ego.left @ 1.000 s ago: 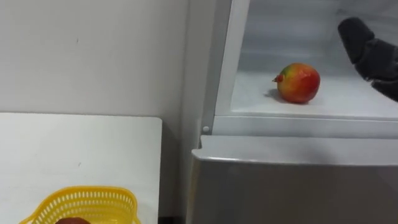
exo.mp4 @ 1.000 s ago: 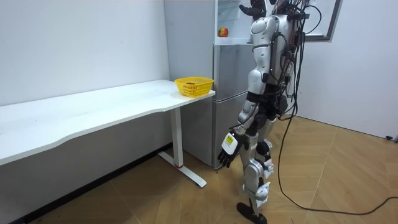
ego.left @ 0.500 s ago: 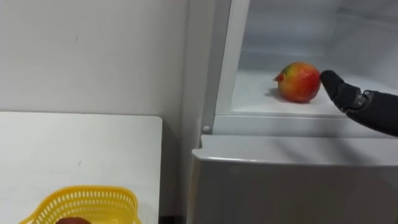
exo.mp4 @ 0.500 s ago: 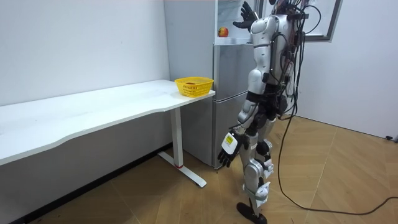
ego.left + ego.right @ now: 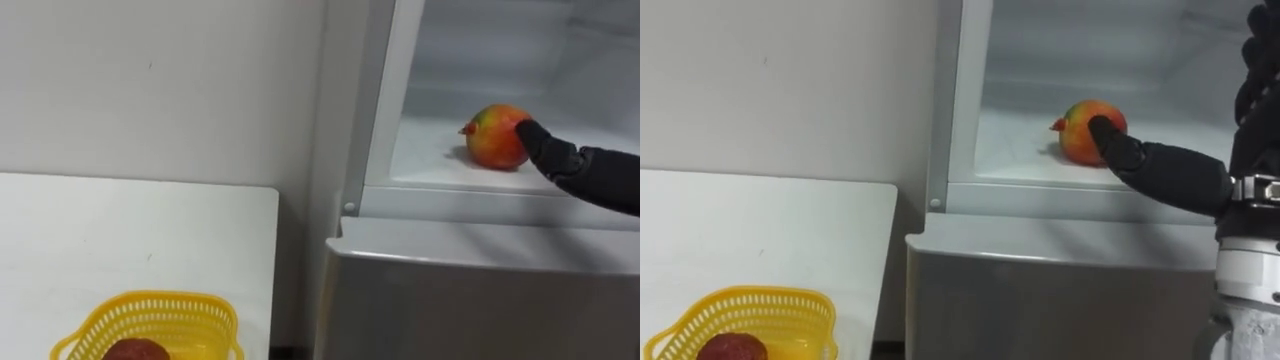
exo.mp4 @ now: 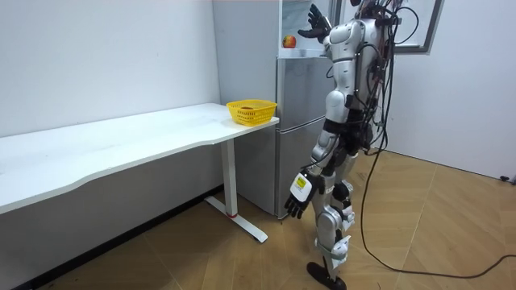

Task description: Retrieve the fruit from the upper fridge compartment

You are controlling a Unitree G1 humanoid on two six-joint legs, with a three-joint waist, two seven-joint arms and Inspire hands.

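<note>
Robot stands facing the tall grey fridge point(image 6: 294, 121), just beside the end of the white surface point(image 5: 120, 230). Upper compartment is open. Round red-and-yellow fruit with a small pointed tip point(image 5: 493, 138) sits on the white fridge shelf point(image 5: 430, 165), not far from the front edge. Right hand point(image 5: 1165, 170) is in front of the compartment and wide. Its thumb is in front of the fruit, not touching it, the other fingers are straight and raised above it, nothing is closed round the fruit. Left hand point(image 6: 297, 200) hangs by the thigh, fingers loose, holding nothing. Yellow plastic lattice basket point(image 5: 205, 318) sits at the surface's corner with one dark red fruit point(image 5: 135, 351) in it.

Progress, as a judgement: reach under way, contact and grasp not yet. Left to do: finish the reach, curl the fingers round the fruit, lift it off the shelf, bring it out, probably down to the basket. A round fruit could roll back under a thumb push.
</note>
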